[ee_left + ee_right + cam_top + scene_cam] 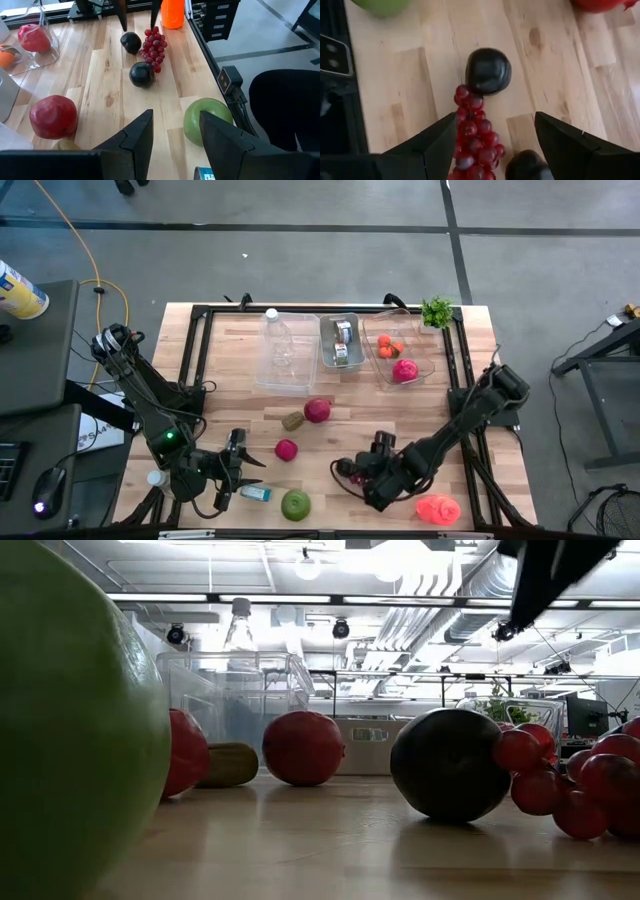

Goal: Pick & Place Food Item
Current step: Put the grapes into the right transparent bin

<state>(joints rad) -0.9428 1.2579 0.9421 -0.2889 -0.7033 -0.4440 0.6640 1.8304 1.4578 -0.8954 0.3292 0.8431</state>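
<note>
Right claw [492, 145] over grapes [474, 137]

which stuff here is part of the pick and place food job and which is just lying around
In the job:
- grapes, under the open right end effector
- dark plums
- green apple
- clear bins

Lying about:
- plastic bottle
- small blue-capped tube
- herb sprig

No lettering, brand, number or sign can be read anywhere — the small blue-capped bottle [256, 493] on the tabletop [250, 345] and the yellow can [18, 291] off to the side bear print too small to make out
</note>
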